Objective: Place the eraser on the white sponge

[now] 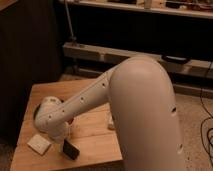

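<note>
The white sponge [39, 144] lies flat on the wooden table [95, 142] near its front left corner. The eraser [70, 149], a small black block, stands tilted just right of the sponge, with a small gap between them. My gripper [63, 138] points down at the end of the white arm, directly above the eraser's upper end and right of the sponge. The wrist hides most of the gripper, and I cannot tell whether it holds the eraser.
A small upright white object [110, 121] stands on the table behind the arm. The big white arm [140, 115] covers the table's right side. A dark cabinet [25, 60] stands to the left and a low shelf [110, 52] runs along the back.
</note>
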Available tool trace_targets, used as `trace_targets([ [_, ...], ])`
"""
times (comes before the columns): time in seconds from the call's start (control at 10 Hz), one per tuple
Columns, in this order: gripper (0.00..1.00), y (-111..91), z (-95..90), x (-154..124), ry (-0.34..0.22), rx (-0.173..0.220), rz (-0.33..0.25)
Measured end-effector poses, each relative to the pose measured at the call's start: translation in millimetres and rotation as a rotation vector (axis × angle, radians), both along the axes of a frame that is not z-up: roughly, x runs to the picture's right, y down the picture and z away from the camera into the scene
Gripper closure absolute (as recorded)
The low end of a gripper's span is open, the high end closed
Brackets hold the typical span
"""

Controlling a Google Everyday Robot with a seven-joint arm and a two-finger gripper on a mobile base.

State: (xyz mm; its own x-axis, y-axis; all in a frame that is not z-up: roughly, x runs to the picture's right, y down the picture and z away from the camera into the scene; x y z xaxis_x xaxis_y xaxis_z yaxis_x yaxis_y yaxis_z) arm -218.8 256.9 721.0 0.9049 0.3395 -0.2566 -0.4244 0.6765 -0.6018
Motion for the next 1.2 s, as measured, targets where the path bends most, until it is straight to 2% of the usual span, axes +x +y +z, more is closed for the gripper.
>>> trace_targets([
  [0.1, 0.96, -2.1, -1.6, -2.7, -0.001, 0.004, -0.008],
  [0.2, 0.99, -4.3, -3.8, -8.9, -0.01, 0.01, -0.023],
  [0.4, 1.0, -13.2, -10.1, -43.9, -0.044, 0.013, -0.06],
  [0.7, 1.0, -27.9, -19.1, -112.9, -0.108, 0.019, -0.127],
  [0.9, 1.0, -32.5, -30.0, -139.7, -0.135, 0.028, -0.162],
  [1.0, 0.97, -37.2, -36.7, -155.1, -0.14, 0.038, -0.183],
  [1.1, 0.87, -40.7, -47.4, -177.5, -0.144, 0.042, -0.212],
  [1.2, 0.77, -42.4, -52.6, -187.8, -0.142, 0.035, -0.202],
])
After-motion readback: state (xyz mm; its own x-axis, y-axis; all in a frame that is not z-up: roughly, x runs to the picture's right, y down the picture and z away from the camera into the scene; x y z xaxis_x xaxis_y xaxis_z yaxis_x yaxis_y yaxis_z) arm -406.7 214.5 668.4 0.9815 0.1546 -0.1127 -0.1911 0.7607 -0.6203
